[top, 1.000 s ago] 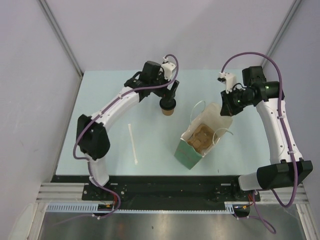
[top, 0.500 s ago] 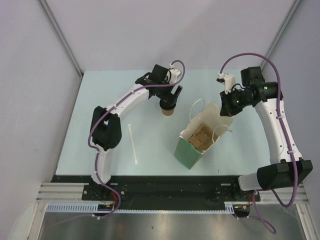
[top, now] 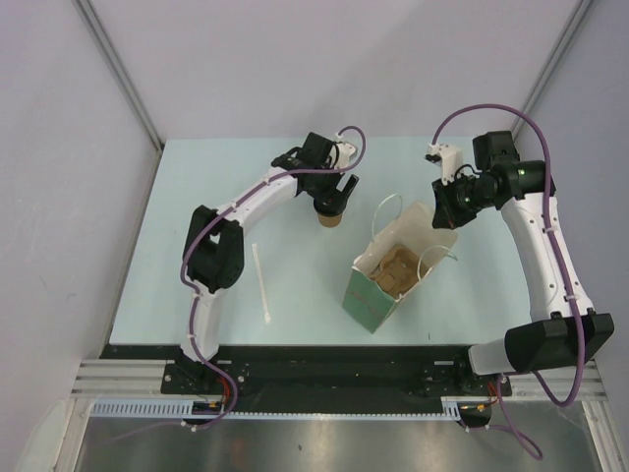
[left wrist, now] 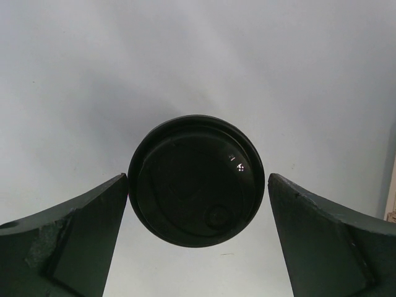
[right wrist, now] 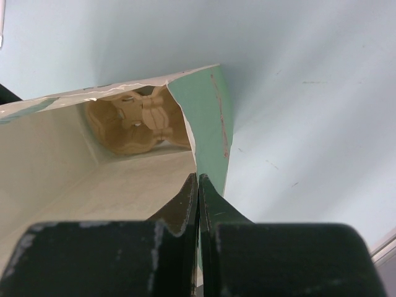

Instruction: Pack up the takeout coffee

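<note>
Inside spread left end effector (top: 331, 201): takeout coffee (left wrist: 196, 180).

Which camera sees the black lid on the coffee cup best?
The left wrist view: the black lid fills the middle, round and whole, inside the open left pincer. The top view shows only a bit of tan cup under that pincer. The right wrist view shows just the bag, no lid.

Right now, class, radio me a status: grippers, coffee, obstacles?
Left gripper open, straddling the takeout coffee, lid on. Right gripper shut on bag rim. Cup carrier sits inside bag.
</note>
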`<state>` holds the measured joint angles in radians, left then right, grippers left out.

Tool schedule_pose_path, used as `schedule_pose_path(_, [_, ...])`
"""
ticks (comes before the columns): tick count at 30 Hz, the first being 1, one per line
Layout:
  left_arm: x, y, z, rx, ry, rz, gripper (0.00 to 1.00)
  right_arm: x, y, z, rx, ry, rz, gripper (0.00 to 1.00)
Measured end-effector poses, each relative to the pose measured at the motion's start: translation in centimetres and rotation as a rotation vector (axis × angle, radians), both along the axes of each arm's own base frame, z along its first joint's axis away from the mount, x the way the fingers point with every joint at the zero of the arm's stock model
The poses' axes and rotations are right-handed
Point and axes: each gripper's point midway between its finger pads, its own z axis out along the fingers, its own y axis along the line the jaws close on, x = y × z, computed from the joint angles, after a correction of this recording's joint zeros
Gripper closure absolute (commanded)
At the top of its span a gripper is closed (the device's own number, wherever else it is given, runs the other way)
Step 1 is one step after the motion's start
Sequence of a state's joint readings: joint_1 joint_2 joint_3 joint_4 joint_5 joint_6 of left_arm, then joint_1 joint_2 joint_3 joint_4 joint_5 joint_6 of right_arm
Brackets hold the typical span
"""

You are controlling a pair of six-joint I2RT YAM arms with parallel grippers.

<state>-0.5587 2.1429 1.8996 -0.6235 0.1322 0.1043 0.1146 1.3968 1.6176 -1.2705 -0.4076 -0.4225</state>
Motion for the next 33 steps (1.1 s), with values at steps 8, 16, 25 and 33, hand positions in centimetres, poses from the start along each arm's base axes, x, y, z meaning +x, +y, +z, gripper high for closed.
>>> schedule_pose_path(8, [0.38,0.21,-0.34,0.014,-0.01,0.012,0.01,0.29,0.0,-0.35,-0.001,0.013,-0.001,1.0])
schedule_pose_path(16, [0.42,0.25,-0.43,0.019,-0.013,0.008,0.0,0.35,-0.04,-0.37,-0.001,0.014,-0.002,1.0])
schedule_pose_path(25, [0.28,0.32,-0.31,0.019,-0.02,0.004,0.0,0.57,0.09,-0.6,0.006,0.026,0.0,1.0])
schedule_pose_path(33, [0.02,0.04,0.13,0.021,-0.03,-0.012,0.01,0.62,0.25,-0.62,0.014,0.03,0.005,1.0])
